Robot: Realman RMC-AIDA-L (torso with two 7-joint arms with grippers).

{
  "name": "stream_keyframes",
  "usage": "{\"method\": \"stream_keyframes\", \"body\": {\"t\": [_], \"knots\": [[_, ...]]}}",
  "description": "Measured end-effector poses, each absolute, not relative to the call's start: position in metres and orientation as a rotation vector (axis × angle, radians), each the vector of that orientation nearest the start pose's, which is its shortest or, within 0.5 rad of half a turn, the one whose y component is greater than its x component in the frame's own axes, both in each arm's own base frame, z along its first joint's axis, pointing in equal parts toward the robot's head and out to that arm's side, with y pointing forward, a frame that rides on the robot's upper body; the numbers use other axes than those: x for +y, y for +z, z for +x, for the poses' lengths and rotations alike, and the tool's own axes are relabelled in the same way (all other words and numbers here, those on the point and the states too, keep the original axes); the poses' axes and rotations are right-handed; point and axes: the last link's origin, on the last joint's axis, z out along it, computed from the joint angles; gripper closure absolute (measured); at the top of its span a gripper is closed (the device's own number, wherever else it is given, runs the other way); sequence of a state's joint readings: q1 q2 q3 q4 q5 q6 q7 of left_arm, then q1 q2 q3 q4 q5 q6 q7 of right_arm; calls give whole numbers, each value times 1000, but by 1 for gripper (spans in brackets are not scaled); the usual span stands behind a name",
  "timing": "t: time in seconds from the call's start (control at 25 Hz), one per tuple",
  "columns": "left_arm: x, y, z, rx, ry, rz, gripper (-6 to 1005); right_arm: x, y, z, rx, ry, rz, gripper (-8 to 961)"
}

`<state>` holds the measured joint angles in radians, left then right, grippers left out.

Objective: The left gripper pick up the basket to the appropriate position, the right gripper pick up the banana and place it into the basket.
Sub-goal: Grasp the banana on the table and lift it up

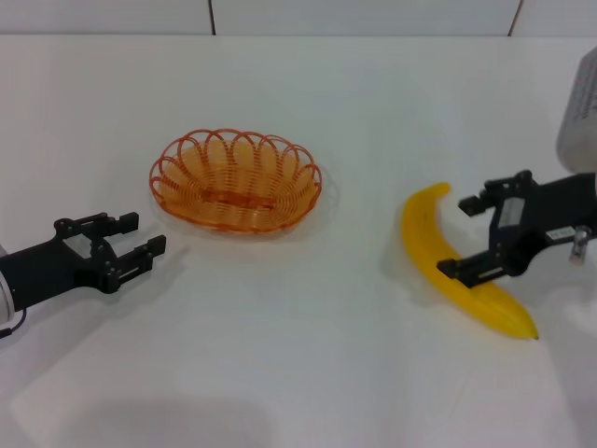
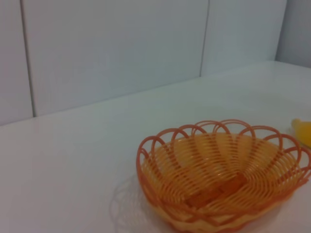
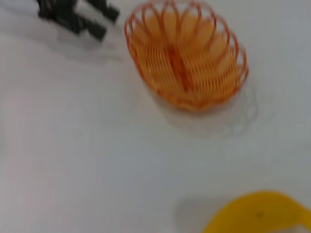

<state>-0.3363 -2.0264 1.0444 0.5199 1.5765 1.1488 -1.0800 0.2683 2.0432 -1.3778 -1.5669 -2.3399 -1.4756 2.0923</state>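
Observation:
The orange wire basket stands empty on the white table, left of centre; it also shows in the left wrist view and the right wrist view. My left gripper is open, low over the table to the basket's left, a short gap from its rim; it shows far off in the right wrist view. The yellow banana lies on the table at the right; it also shows in the right wrist view. My right gripper is open and hovers above and beside the banana.
A white tiled wall rises behind the table's far edge. The banana's end peeks in at the edge of the left wrist view. A grey-white arm part stands at the far right.

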Motion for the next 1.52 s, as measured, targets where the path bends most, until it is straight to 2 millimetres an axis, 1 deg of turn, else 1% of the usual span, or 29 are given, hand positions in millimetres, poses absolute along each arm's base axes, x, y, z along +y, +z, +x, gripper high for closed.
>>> {"method": "stream_keyframes", "body": {"t": [0.2, 0.48, 1.04, 1.52], "knots": [[310, -18, -334, -602, -468, -2453, 460, 303, 20, 213, 508, -356, -2766, 64], [313, -19, -332, -588, -465, -2464, 461, 304, 9, 210, 488, -462, -2777, 65], [314, -21, -329, -574, -457, -2482, 460, 314, -8, 214, 469, -524, -2790, 65], [316, -22, -328, -571, -458, -2485, 461, 321, -14, 217, 453, -550, -2779, 65]]}}
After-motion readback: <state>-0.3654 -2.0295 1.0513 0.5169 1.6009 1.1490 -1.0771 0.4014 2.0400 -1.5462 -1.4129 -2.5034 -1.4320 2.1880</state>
